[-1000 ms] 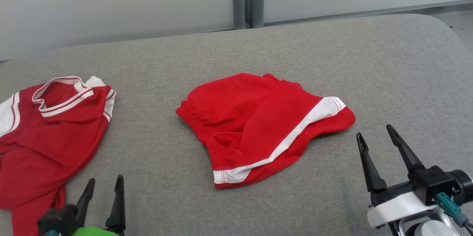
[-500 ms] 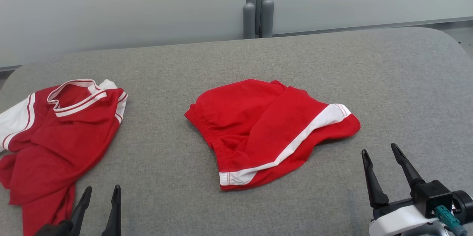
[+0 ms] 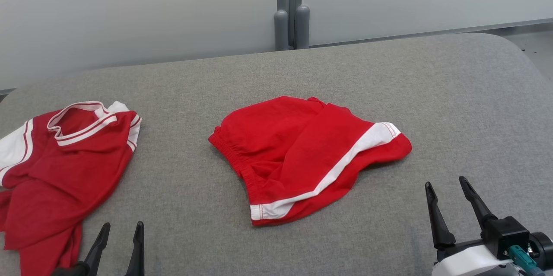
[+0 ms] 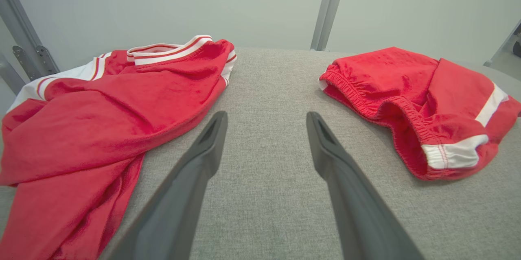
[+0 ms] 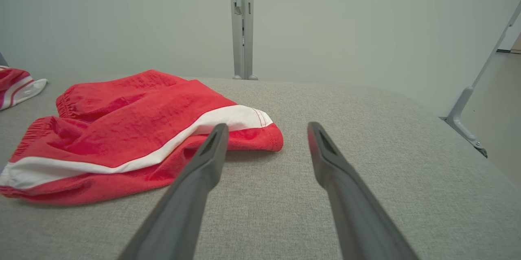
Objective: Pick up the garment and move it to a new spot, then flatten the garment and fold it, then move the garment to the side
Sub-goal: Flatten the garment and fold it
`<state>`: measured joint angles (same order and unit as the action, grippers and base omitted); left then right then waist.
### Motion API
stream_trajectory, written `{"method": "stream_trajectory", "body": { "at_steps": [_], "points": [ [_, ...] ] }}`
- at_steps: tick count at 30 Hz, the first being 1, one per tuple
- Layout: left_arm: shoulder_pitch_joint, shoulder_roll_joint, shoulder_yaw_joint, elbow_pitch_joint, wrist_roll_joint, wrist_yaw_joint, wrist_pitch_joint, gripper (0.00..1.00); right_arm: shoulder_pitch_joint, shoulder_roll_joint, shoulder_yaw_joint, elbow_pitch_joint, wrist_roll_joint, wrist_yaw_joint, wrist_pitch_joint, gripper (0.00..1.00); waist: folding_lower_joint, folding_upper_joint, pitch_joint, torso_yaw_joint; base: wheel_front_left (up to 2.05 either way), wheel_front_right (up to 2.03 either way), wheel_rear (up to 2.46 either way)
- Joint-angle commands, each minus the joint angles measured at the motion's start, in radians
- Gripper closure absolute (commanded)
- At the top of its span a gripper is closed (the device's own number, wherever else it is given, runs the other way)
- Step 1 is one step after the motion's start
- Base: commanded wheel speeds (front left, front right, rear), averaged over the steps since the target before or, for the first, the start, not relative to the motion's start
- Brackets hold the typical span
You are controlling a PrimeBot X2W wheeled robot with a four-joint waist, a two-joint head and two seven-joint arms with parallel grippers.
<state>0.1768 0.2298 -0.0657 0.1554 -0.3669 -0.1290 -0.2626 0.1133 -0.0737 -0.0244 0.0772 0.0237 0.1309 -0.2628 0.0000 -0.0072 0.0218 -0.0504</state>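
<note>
The garment, red shorts with a white side stripe and an elastic waistband, lies crumpled in the middle of the grey padded table. My left gripper is open at the near left edge, between the shorts and a red shirt, touching neither. In the left wrist view its gripper points at bare table, with the shorts to the right. My right gripper is open, just off the shorts' striped right end. From the right wrist, that gripper is empty and the shorts lie ahead to the left.
A red shirt with white collar trim and white sleeves lies rumpled at the table's left side, also seen from the left wrist as the shirt. A grey post stands against the pale wall behind. The table's far right part is bare cloth.
The head camera has shifted, so the whole picture sits a little lower. Both grippers have sunk slightly toward the bottom edge, still open. The shorts and shirt lie as before.
</note>
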Motion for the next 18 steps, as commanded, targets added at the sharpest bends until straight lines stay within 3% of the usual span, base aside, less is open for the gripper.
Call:
{"method": "stream_trajectory", "body": {
  "at_steps": [1,18],
  "points": [
    [0.006,-0.002,-0.001,-0.002,0.005,-0.002,-0.003,0.0,-0.005,0.001,-0.004,0.003,-0.002,0.0,-0.003,0.0,0.0,0.0072,0.0,0.0,0.0,0.0,0.0],
    [0.003,0.009,-0.032,0.0,0.001,-0.002,-0.003,0.0,-0.02,-0.028,0.038,0.003,0.03,0.0,-0.003,0.0,0.0,0.0072,-0.002,0.009,0.0,0.0,0.0]
  ]
}}
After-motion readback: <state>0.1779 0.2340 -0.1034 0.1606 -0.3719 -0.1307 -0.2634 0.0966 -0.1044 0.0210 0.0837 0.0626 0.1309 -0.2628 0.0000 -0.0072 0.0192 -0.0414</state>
